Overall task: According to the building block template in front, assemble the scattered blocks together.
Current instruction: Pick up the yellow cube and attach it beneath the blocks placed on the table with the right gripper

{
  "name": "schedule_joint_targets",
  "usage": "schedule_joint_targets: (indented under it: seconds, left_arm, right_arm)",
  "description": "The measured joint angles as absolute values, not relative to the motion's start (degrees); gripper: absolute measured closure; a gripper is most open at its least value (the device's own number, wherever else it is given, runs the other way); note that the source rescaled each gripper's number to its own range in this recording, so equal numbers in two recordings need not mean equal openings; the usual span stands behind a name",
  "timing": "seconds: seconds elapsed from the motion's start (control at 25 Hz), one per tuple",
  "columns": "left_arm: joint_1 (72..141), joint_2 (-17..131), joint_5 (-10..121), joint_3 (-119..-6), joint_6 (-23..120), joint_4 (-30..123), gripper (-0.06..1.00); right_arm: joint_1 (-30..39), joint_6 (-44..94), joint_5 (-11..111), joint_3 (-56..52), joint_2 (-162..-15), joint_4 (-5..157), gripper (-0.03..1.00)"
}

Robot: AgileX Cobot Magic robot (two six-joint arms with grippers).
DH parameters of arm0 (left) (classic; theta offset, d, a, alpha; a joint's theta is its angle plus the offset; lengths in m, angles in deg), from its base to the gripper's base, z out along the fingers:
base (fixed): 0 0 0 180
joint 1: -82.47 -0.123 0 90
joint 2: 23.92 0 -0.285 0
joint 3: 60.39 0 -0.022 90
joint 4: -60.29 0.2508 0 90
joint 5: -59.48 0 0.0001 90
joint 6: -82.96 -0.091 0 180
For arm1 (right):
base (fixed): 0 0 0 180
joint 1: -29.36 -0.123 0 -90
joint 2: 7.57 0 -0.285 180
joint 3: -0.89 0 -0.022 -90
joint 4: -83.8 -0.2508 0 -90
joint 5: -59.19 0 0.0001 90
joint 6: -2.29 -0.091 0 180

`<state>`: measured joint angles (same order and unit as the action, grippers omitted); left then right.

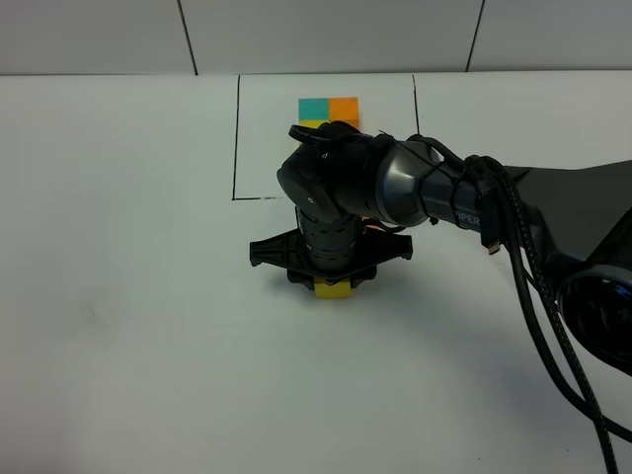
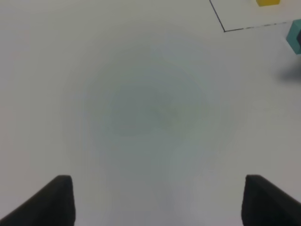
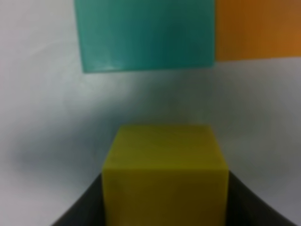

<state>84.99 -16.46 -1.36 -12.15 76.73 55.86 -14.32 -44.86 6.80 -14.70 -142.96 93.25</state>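
The building block template (image 1: 329,107) lies at the back inside a thin black outline (image 1: 237,138): teal and orange cubes side by side, with a yellow one below the teal, partly hidden by my right arm. My right gripper (image 1: 332,278) points down and is shut on the scattered yellow block (image 1: 334,290), close to the table. In the right wrist view the yellow block (image 3: 164,160) sits between the fingers (image 3: 77,214). The scattered teal block (image 3: 146,33) and orange block (image 3: 258,28) stand side by side just beyond it. My left gripper (image 2: 162,202) is open and empty over bare table.
The white table (image 1: 128,296) carries the black outline, whose corner also shows in the left wrist view (image 2: 225,30). That view catches the teal block (image 2: 294,37) at its edge. My right arm (image 1: 464,193) and its cables (image 1: 538,296) cross the table's right half.
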Motion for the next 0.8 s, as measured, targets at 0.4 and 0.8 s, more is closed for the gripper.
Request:
schedule_joint_targets:
  seconds: [0.4, 0.8]
  left_arm:
    - [84.99, -16.46, -1.36, -12.15, 76.73, 55.86, 0.22]
    - [84.99, -16.46, -1.36, -12.15, 76.73, 55.86, 0.22]
  right_arm:
    - [-14.27, -44.0, 9.51, -15.33, -144.03, 93.63, 0.95]
    - [-13.6, -44.29, 10.41, -15.72, -144.7, 94.01, 0.95]
